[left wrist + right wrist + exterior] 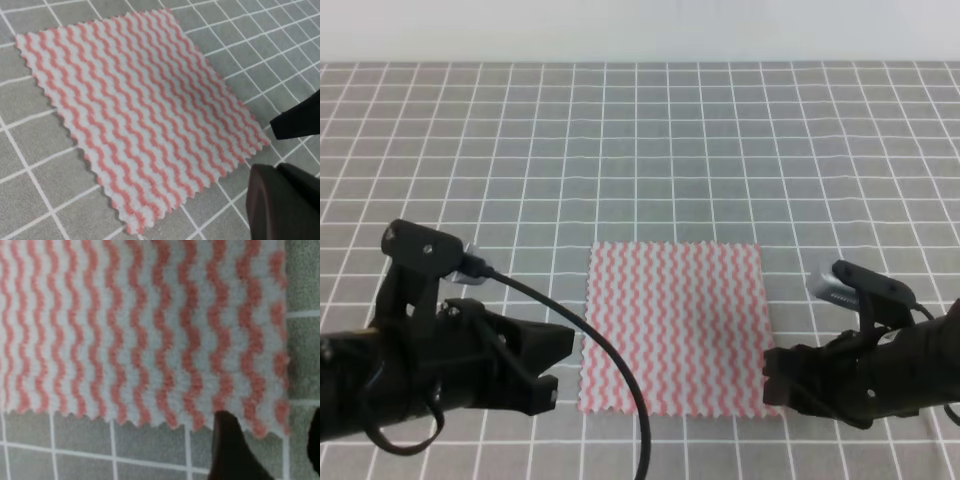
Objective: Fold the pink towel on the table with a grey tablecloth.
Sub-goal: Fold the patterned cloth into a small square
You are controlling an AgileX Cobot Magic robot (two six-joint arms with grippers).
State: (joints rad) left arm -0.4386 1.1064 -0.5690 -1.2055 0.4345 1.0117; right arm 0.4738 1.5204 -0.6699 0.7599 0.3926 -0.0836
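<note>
On the grey tablecloth (720, 150), the pink towel (675, 325) lies flat between both spread tools, left (552, 365) and right (778, 378).

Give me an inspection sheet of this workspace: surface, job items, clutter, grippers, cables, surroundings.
Surface: table with a grey tablecloth, white grid lines, lying smooth.
Job's things: pink towel, thin square cloth with wavy pink-and-white stripes and zigzag edges, flat and unfolded.
Clutter: nothing seen.
Grippers: left gripper open beside the towel's near left corner; right gripper at the near right corner, open, one finger over the edge.
Cables: black cable crosses the towel's left side.
Surroundings: pale wall behind the table.
</note>
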